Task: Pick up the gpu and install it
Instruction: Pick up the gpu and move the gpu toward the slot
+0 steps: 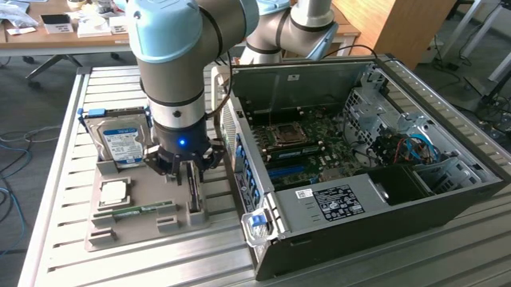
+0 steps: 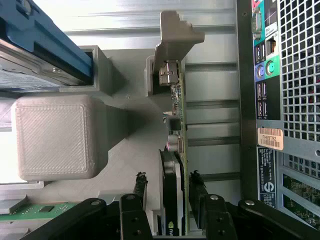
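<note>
The gpu (image 2: 174, 167) is standing on its edge in the gray holder (image 1: 136, 233), at 9 o'clock from the computer case (image 1: 359, 239). The jaws are sitting part open, one on each side of it.

gpu (image 2: 176, 125): green board edge with a slight sheen, a glossy black plastic cooler, and a pale, dull metal bracket at one end.
gripper (image 2: 168, 180): black all over and matt, and it looks like hard plastic.
tray (image 2: 55, 135): grey printed plastic, matt, with fine layer lines giving it a rough grain.
table (image 1: 64, 149): bare ribbed metal, brushed and softly shining.
computer case (image 2: 300, 75): dark painted sheet metal, matt, with a perforated grille and bare grey steel inside.
hard drive (image 1: 119, 143): silvery metal body under a smooth, glossy paper label.
memory stick (image 1: 136, 210): green board, smooth.
arm (image 1: 179, 60): satin grey metal tube with smooth pale-blue plastic caps.
</note>
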Controlling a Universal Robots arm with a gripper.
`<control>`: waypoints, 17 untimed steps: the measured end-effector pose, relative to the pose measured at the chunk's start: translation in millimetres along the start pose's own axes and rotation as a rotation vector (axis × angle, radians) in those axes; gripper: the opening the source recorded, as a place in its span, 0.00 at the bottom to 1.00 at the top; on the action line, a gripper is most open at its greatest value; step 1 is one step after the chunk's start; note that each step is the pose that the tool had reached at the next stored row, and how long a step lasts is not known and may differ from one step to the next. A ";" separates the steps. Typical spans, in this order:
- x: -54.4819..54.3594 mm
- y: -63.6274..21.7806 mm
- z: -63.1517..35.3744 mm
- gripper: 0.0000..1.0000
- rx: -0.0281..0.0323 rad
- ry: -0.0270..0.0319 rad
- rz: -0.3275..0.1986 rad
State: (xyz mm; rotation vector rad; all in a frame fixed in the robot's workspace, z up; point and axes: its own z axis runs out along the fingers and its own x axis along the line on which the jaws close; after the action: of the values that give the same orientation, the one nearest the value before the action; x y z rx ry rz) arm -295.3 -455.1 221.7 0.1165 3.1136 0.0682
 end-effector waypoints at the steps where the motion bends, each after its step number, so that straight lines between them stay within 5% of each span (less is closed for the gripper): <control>1: 0.1 0.0 -0.2 0.47 0.0002 0.0002 0.000; 17: -0.1 0.2 -4.7 0.47 -0.0001 -0.0001 0.000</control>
State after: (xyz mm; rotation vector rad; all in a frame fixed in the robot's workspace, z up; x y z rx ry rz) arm -295.3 -455.0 226.4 0.1166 3.1135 0.0683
